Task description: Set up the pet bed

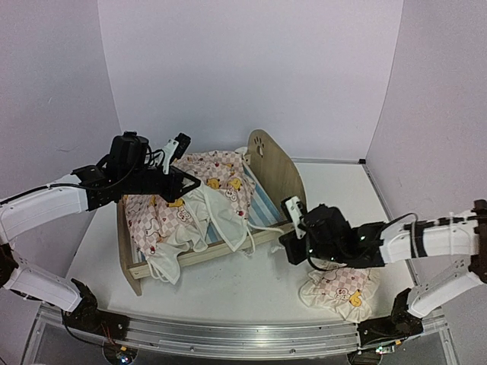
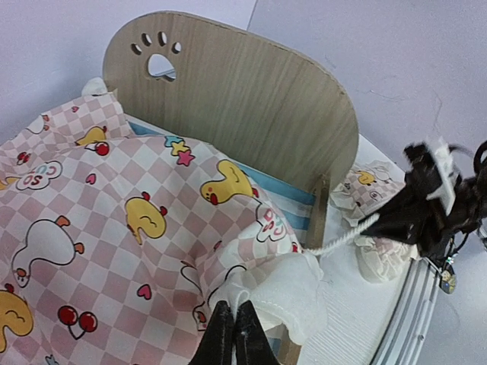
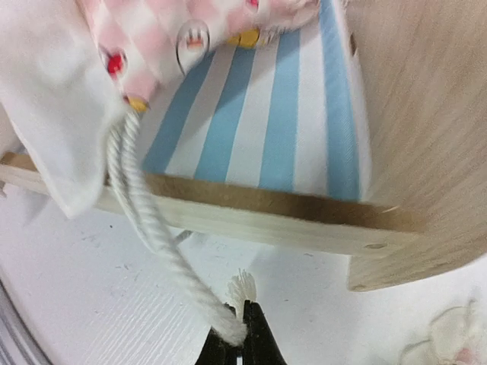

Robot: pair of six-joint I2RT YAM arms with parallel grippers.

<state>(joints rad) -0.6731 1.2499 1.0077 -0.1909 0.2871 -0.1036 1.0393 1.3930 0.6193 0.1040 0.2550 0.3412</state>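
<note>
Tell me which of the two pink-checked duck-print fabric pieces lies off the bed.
The small frilled pillow, on the white table near the right arm; the larger quilt lies bunched on the light-wood pet bed.

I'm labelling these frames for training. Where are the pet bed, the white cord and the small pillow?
pet bed (image 2: 251,114): left wrist view, on the face of the wooden headboard.
white cord (image 3: 146,220): right wrist view, midway along the rope.
small pillow (image 1: 338,289): top external view, middle of its printed cover.
</note>
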